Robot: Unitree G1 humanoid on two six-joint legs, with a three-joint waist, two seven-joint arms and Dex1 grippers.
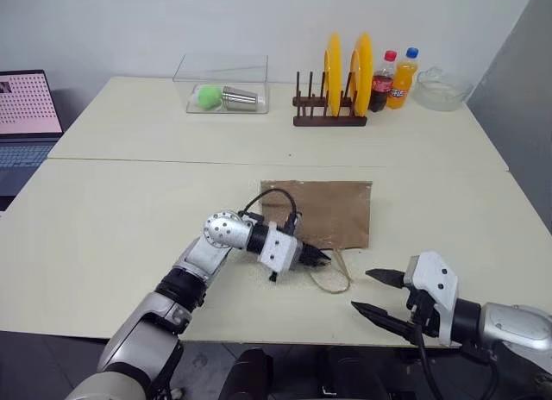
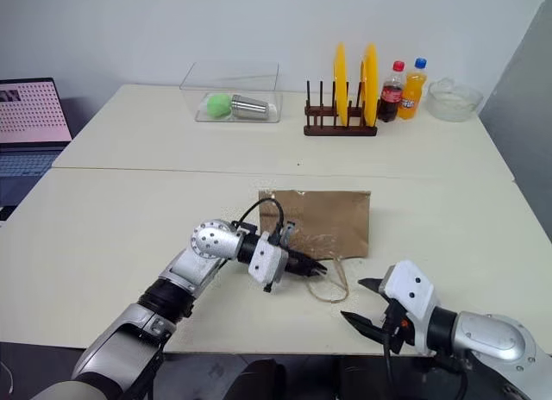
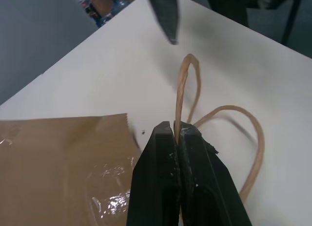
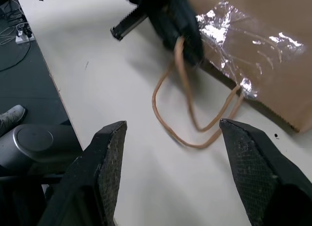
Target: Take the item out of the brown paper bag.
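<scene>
The brown paper bag (image 1: 323, 212) lies flat on the table, its mouth toward me, with shiny clear tape (image 4: 229, 31) near the opening. Two thin handle loops (image 1: 332, 279) trail from the mouth onto the tabletop. My left gripper (image 1: 321, 258) is at the bag's mouth, shut on one handle loop (image 3: 181, 89), which rises from between its pinched fingers (image 3: 161, 158). My right gripper (image 1: 375, 292) hovers open near the table's front edge, just right of the loops, with nothing between its fingers (image 4: 109, 153). The item is hidden.
At the back stand a clear box (image 1: 222, 85) holding a green ball and a steel cup, a wooden rack with two yellow plates (image 1: 345, 72), a cola bottle (image 1: 382, 81), an orange soda bottle (image 1: 404, 77) and a glass bowl (image 1: 442, 90). A laptop (image 1: 26, 115) sits far left.
</scene>
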